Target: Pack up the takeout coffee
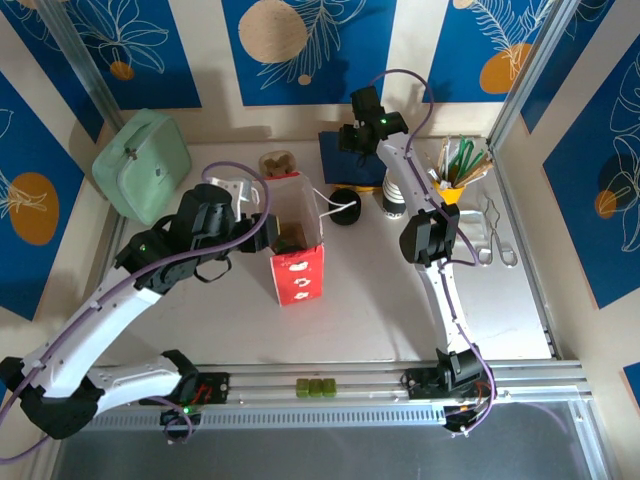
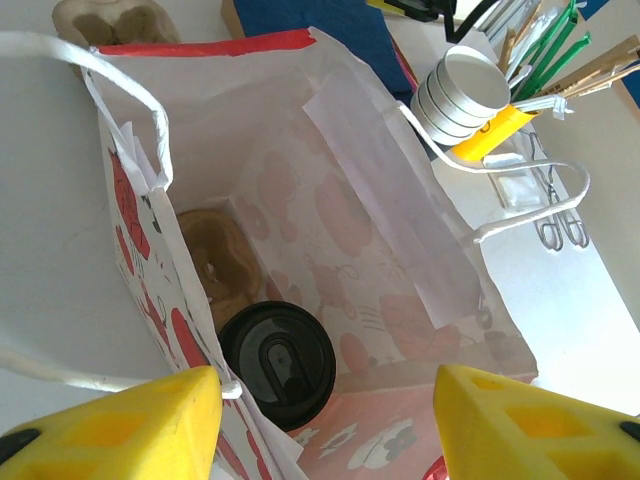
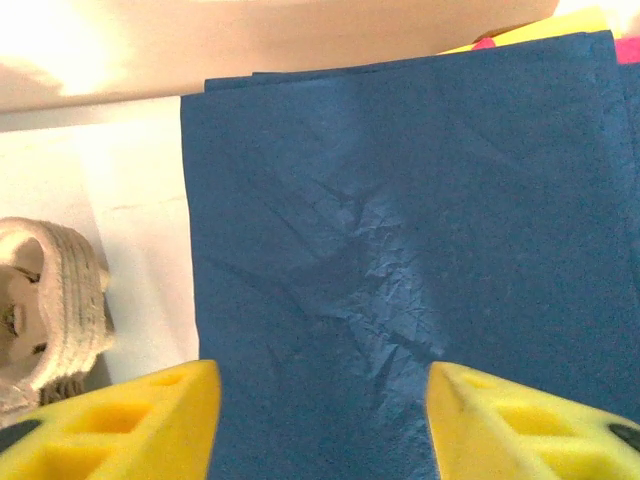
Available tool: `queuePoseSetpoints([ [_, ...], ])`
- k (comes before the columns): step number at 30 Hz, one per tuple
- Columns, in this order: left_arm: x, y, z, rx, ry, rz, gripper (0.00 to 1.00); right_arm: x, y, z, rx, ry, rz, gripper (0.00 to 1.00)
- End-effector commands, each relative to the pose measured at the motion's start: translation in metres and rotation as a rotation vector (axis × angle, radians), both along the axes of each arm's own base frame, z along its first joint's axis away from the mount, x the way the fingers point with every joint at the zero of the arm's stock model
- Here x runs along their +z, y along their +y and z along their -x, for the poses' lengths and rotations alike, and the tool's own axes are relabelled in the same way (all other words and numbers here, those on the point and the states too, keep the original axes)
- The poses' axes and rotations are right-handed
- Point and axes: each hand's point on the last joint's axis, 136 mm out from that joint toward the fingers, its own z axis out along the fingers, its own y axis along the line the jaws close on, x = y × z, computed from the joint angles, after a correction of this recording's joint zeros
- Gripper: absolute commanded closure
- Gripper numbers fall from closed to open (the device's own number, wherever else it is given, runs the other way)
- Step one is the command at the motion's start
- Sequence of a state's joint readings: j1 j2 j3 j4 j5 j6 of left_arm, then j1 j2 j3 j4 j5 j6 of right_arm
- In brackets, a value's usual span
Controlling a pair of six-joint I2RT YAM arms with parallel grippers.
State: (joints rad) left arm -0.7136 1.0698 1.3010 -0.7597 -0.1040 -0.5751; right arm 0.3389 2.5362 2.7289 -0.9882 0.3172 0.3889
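Note:
The takeout coffee (image 2: pixel 278 362) stands on the bottom of the red-and-white paper bag (image 2: pixel 390 200), and I see its round black lid from above while the cup body is hidden. A brown cardboard piece (image 2: pixel 218 262) lies beside it in the bag. My left gripper (image 2: pixel 325 420) hangs open over the bag's near edge, one yellow finger (image 2: pixel 130 425) outside the left wall. From above, the left gripper (image 1: pixel 266 232) sits at the left side of the bag (image 1: pixel 297 272). My right gripper (image 3: pixel 320 400) is open above the blue napkins (image 3: pixel 400 230), at the back of the table (image 1: pixel 358 137).
A loose black lid (image 1: pixel 345 207) and a stack of white cups (image 1: pixel 392 197) stand right of the bag. A yellow holder of utensils (image 1: pixel 455 172) and metal tongs (image 1: pixel 497 238) are at the right. A green pouch (image 1: pixel 143 165) leans at the back left, a cardboard carrier (image 1: pixel 277 161) behind the bag.

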Motion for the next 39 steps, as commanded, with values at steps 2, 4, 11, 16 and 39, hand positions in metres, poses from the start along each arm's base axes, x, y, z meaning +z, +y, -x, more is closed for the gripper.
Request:
queuePoseSetpoints([
  [2,0.004,0.0,0.002,-0.002,-0.006,0.03,0.42,-0.03,0.002,0.001,0.001,0.046,0.051,0.32],
  [4,0.003,0.001,0.002,-0.001,-0.006,0.026,0.42,-0.04,-0.001,0.0,-0.006,0.052,0.092,0.29],
  [11,0.002,0.001,0.001,0.0,-0.007,0.022,0.42,-0.073,-0.003,-0.003,-0.005,0.083,0.152,0.27],
  [16,0.001,0.0,0.0,-0.003,-0.006,0.022,0.41,-0.093,-0.004,-0.001,-0.005,0.127,0.147,0.26],
  [39,0.006,0.001,0.002,-0.006,-0.015,0.028,0.42,-0.072,0.0,0.0,-0.019,0.127,0.03,0.67],
])
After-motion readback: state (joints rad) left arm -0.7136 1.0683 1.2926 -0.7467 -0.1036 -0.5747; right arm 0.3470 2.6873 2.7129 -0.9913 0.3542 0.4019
